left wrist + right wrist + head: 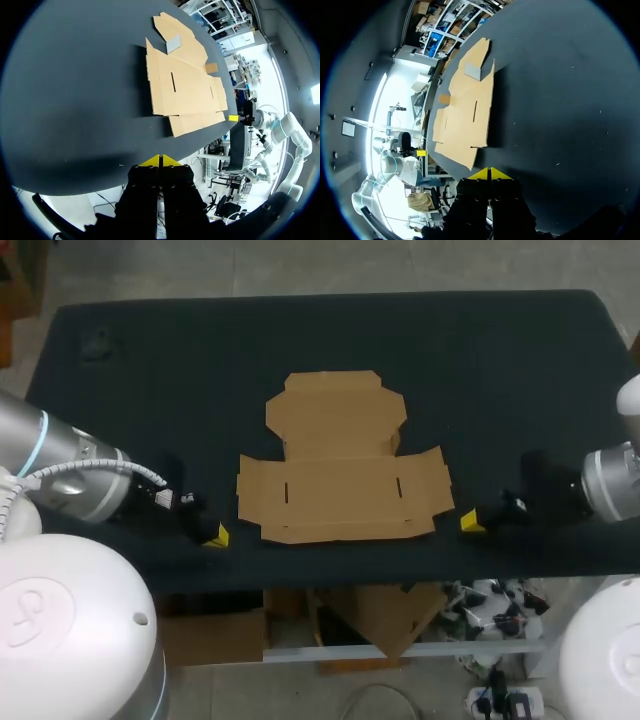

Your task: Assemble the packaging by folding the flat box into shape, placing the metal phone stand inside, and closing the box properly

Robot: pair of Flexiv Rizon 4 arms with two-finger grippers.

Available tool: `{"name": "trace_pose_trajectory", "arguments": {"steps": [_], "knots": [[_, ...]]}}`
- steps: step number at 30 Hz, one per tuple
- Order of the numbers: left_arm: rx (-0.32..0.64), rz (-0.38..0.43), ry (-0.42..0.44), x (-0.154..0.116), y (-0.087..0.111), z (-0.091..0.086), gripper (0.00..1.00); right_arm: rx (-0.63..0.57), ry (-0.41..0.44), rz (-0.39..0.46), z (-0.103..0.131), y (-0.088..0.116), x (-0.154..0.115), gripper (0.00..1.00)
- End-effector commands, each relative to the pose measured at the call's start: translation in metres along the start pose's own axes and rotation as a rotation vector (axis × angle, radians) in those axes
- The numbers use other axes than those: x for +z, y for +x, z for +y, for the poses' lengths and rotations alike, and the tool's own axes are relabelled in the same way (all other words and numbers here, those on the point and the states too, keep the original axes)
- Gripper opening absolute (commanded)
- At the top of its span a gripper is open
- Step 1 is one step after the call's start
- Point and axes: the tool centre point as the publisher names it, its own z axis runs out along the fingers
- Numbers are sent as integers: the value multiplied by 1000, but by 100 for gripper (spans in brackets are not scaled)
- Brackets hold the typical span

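"Where is the box?"

"The flat cardboard box (340, 465) lies unfolded on the middle of the dark bench (500, 360), its flaps spread out and two slits showing in the wide panel."

"And your claws?"

"My left claw (215, 536) sits near the bench's front edge, left of the box and clear of it. Its yellow tips are pressed together on nothing. My right claw (472, 523) is near the box's right flap without touching it, tips likewise pressed together and holding nothing."
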Motion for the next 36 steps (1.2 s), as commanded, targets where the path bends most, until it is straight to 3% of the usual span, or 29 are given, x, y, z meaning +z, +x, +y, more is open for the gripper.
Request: {"name": "trace_pose_trajectory", "arguments": {"steps": [1, 36], "knots": [[-1, 21, -16, 12, -4, -7, 0, 0, 9, 12, 5, -4, 12, 0], [-12, 104, -95, 44, -4, -6, 0, -11, 2, 24, 2, 4, 34, 0]]}}
